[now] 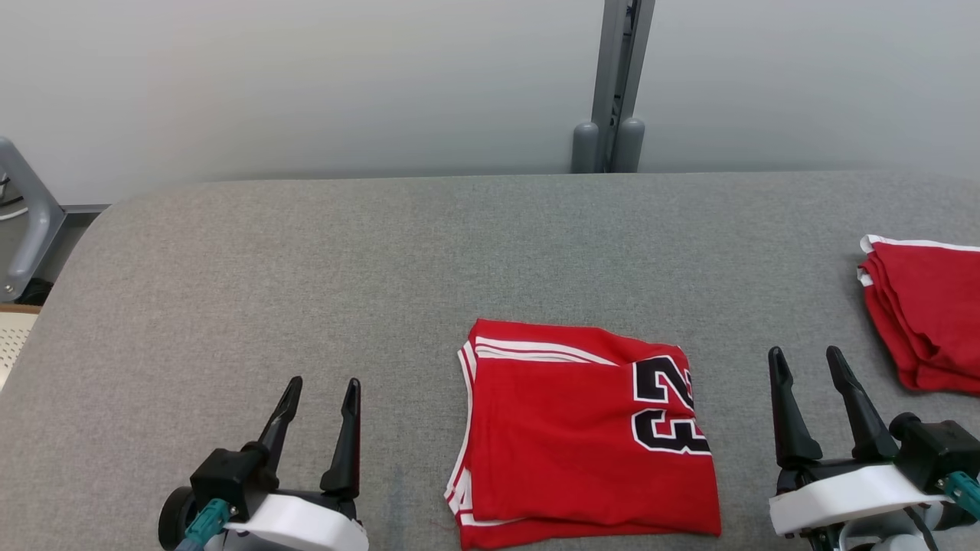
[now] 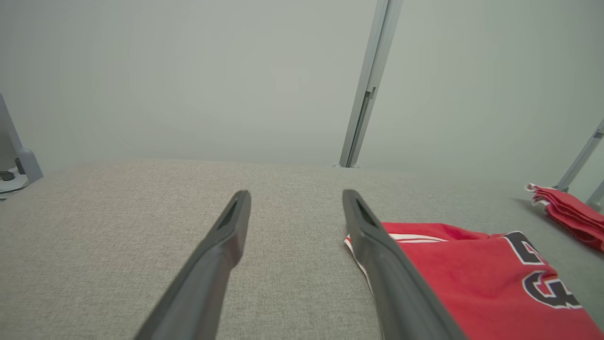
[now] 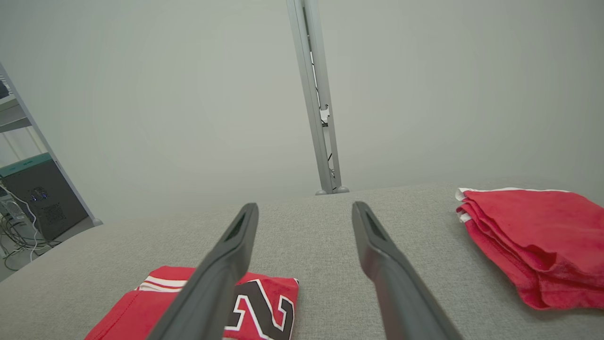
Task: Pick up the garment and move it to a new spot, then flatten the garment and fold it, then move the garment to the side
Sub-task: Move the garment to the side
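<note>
A red garment [image 1: 574, 436] with white trim and a black number lies folded into a rectangle at the front middle of the grey table [image 1: 306, 252]. My left gripper [image 1: 320, 390] stands open to its left, fingers spread with nothing between them. My right gripper [image 1: 808, 366] stands open to its right, also holding nothing. In the left wrist view the garment [image 2: 472, 274] lies just right of the right finger, with my left gripper [image 2: 295, 198] over bare cloth. In the right wrist view the garment [image 3: 255, 302] sits at the lower left, partly behind a finger of my right gripper [image 3: 304, 212].
A second folded red garment [image 1: 926, 306] lies at the table's right edge, also seen as a red pile [image 3: 533, 241]. A grey post [image 1: 612, 84] rises behind the table's far edge. A grey frame [image 1: 27, 222] stands off the left side.
</note>
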Robot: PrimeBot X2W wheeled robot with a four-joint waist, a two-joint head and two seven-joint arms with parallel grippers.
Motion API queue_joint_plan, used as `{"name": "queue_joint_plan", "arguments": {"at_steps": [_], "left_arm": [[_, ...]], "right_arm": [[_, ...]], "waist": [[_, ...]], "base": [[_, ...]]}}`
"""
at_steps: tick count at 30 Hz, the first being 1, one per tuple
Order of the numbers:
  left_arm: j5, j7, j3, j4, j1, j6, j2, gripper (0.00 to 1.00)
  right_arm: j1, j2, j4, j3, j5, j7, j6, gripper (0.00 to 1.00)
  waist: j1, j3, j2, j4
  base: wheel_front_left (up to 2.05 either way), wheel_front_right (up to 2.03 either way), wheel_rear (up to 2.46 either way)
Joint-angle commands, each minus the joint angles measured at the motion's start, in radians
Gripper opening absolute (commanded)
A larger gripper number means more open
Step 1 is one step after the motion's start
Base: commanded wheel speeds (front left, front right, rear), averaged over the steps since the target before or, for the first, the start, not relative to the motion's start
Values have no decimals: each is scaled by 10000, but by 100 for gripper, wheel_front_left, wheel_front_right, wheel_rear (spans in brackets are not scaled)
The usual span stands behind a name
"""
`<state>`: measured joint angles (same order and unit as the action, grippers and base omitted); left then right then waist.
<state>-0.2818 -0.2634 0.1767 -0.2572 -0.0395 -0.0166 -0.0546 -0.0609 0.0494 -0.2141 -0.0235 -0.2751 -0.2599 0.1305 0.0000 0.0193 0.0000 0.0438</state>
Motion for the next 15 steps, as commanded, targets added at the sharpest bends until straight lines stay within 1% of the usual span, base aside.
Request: {"name": "queue_joint_plan", "arguments": {"at_steps": [1,9,11,13,15], "left_arm": [[66,-12,-79,-20,79,-44,-21,100],[110,-12,-213,-1,83,-74,3,100],[106,-12,-218,6,69,-89,9,100],[110,-12,-218,12,41,-79,12,100],[117,-12,-210,14,-4,-88,13,100]], "right_arm": [[39,35,-40,-1,-59,-75,6,100],[-14,34,-58,6,-57,-75,6,100],[-4,36,-233,24,29,-74,6,100],[-105,34,-473,-12,191,153,6,100],[-245,37,-771,23,504,657,6,100]], "waist": [[0,-11,0,14],[0,17,0,15],[0,41,0,18],[0,77,0,26],[0,136,0,46]], "base": [[0,0,0],[0,0,0],[0,0,0],[0,0,0],[0,0,0]]}}
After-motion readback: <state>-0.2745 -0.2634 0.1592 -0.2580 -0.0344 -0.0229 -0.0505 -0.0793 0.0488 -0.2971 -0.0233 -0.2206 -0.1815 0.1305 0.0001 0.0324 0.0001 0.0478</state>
